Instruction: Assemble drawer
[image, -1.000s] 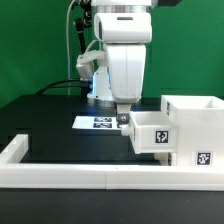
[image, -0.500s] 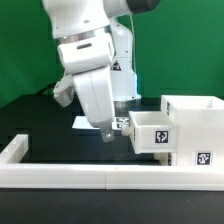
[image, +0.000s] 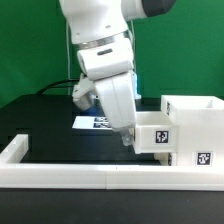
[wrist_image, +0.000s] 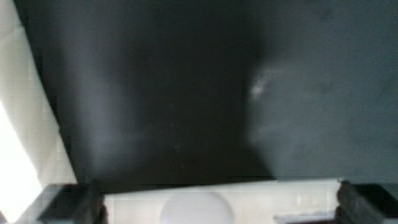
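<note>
Leaning tilted from above, the gripper (image: 127, 137) was set against the near-left corner of the small low white plastic open-topped drawer (image: 153, 131); its fingers were spread. Half a second before, it had been held slightly clear of that corner. The drawer was seen part-inserted in the taller white hollow housing block (image: 199, 128), toward the worktop's right edge, so pushing was judged about to start.

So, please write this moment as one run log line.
arm: tilted | pincer: at drawer side wall, open | drawer: partly inside housing
</note>
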